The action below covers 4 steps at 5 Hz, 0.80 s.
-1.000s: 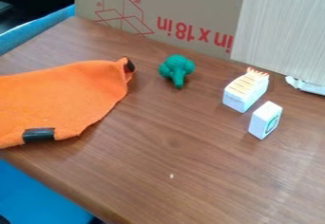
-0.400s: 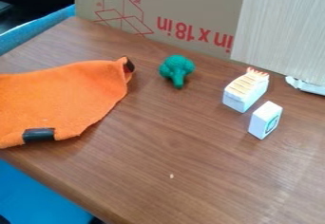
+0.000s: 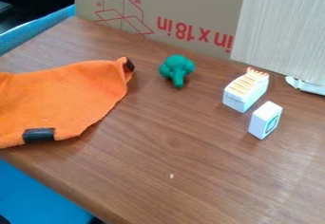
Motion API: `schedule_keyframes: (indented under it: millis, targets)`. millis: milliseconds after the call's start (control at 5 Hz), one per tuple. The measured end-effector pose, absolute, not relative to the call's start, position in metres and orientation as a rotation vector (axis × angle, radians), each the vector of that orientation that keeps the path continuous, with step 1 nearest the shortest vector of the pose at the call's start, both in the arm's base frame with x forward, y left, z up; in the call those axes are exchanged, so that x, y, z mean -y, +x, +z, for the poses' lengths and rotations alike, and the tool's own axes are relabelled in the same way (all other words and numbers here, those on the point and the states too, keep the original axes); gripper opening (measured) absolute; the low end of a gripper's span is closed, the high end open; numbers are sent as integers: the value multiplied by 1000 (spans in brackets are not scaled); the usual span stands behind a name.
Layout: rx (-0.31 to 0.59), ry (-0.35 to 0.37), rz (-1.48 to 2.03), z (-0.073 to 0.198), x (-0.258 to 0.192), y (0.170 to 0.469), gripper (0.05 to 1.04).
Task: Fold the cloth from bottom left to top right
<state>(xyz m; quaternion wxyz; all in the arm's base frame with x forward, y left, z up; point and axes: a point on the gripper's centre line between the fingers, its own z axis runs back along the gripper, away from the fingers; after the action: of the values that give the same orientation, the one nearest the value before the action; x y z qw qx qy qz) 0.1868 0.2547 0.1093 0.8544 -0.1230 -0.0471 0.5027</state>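
Robot arm out of sight from where I stand, its pose and the turn of its wrist impossible to tell

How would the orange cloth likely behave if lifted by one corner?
The orange cloth would probably hang floppy, since its edges curve and ripple softly. It seems unlikely to roll, lying mostly flat. Its fuzzy-looking surface suggests some grip rather than slipperiness.

The fixed camera peers down at a slant from above the wooden worktop (image 3: 190, 161), facing across it to the printed cardboard (image 3: 177, 4) at the far side. It's fairly near, so the orange cloth (image 3: 63, 99) runs off the left edge.
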Motion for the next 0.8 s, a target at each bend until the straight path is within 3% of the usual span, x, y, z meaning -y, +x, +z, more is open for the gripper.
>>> schedule_keyframes:
  millis: [400,800]
  targets:
    - [129,-262,1037,140,-222,226,72]
    - [183,-232,923,165,-178,287,72]
